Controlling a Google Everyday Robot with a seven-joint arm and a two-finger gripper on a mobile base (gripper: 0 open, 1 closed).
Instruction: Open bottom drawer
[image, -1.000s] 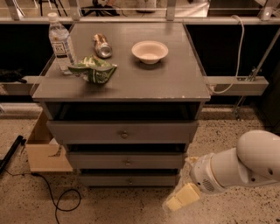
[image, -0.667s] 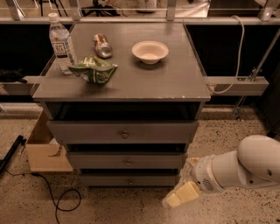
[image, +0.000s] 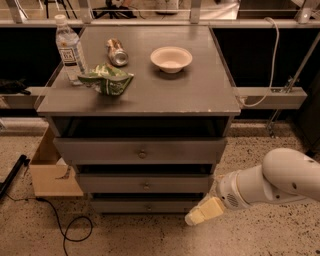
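A grey wooden cabinet (image: 140, 95) stands in the middle with three drawers. The bottom drawer (image: 120, 205) is the lowest one, a thin flat front with a small round knob (image: 148, 206); it sits flush and closed. The middle drawer (image: 144, 184) and the top drawer (image: 141, 150) above it are closed too. My white arm (image: 272, 183) reaches in from the lower right. My gripper (image: 202, 212), with pale yellowish fingers, hangs near the floor just right of the bottom drawer's front, about level with the knob and not touching it.
On the cabinet top stand a water bottle (image: 69, 48), a tipped can (image: 117, 52), a green chip bag (image: 106, 80) and a white bowl (image: 171, 58). A cardboard box (image: 50, 170) sits left of the cabinet, a black cable (image: 65, 225) trails on the floor, and rails run at both sides.
My arm and gripper have shifted slightly left, closer to the bottom drawer's right end. The drawers and the items on top have not moved.
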